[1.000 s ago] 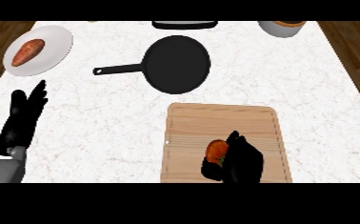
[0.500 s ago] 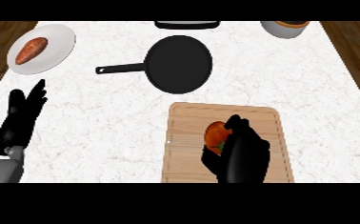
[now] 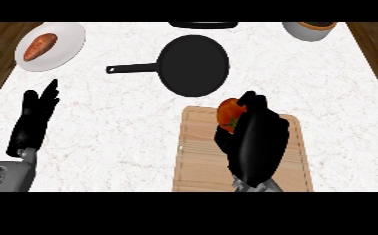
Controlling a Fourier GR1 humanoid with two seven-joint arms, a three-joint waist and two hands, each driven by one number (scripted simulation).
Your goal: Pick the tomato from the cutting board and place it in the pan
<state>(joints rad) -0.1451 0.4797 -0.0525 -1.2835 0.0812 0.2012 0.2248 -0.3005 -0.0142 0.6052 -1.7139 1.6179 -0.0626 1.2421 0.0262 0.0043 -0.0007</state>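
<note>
Light falls bright and even over the whole bench (image 3: 111, 129), and its white marbled top is the lightest surface in the head view. The pan (image 3: 193, 65) and the right hand (image 3: 255, 139) read as almost flat black shapes with little shading inside them. The tomato (image 3: 230, 110) glows orange-red on its upper left side and darkens where it meets the hand. The cutting board (image 3: 199, 164) shows a warm, uniform tan. The plate (image 3: 66, 39) near the left edge looks stretched into an oval. The wooden edge (image 3: 9, 39) at the upper left corner is noticeably dimmer than the bench.
</note>
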